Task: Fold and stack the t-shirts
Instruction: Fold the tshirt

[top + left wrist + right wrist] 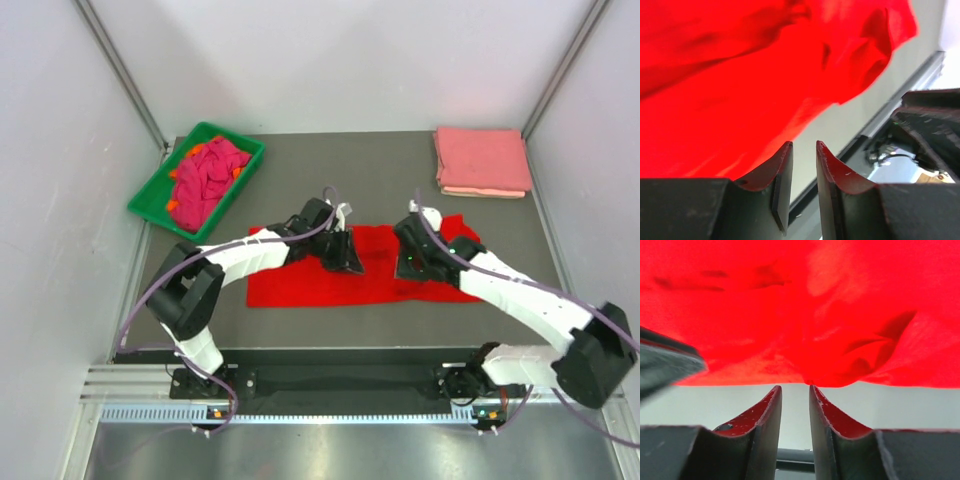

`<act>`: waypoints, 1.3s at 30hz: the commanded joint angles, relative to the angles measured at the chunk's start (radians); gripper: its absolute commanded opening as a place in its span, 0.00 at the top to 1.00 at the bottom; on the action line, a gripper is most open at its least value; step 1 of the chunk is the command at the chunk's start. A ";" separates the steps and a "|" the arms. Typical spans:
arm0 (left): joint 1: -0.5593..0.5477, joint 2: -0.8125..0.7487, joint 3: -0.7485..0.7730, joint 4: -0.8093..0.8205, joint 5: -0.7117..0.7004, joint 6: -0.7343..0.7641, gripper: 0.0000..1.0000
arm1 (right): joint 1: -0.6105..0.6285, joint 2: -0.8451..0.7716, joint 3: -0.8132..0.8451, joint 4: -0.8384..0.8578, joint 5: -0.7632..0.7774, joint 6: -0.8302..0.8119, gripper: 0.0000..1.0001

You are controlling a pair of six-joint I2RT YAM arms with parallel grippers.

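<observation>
The red t-shirt point(300, 285) lies spread flat across the middle of the counter point(380, 185). The left jaws stand a narrow gap apart with nothing between them, the red cloth just past their tips. The right jaws are also slightly parted and empty at the shirt's edge. A folded salmon pink stack point(482, 160) sits at the far right corner, and crumpled magenta and orange t-shirts point(208, 178) fill the green tray point(148, 205) at the far left.
</observation>
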 commanded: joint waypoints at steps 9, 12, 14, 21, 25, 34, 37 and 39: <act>-0.225 0.127 0.061 0.214 -0.144 -0.188 0.67 | -0.434 -0.108 -0.101 -0.016 0.017 -0.052 0.71; -0.248 0.162 0.088 0.208 -0.170 -0.198 0.68 | -0.465 -0.060 -0.081 -0.033 0.005 -0.047 0.72; -0.258 0.174 0.102 0.196 -0.189 -0.191 0.68 | -0.470 -0.057 -0.088 -0.061 0.018 -0.031 0.72; -0.268 0.196 0.142 0.179 -0.241 -0.176 0.67 | -0.522 -0.178 -0.246 -0.048 -0.001 0.041 0.67; -0.270 0.193 0.127 0.209 -0.244 -0.194 0.65 | -0.525 -0.238 -0.318 -0.022 -0.035 0.088 0.64; -0.278 0.231 0.134 0.228 -0.241 -0.210 0.64 | -0.533 -0.275 -0.443 0.099 -0.044 0.166 0.62; -0.278 0.236 0.130 0.245 -0.236 -0.211 0.65 | -0.534 -0.267 -0.449 0.100 -0.026 0.169 0.63; -0.279 0.236 0.127 0.252 -0.233 -0.213 0.67 | -0.534 -0.263 -0.457 0.106 -0.015 0.172 0.64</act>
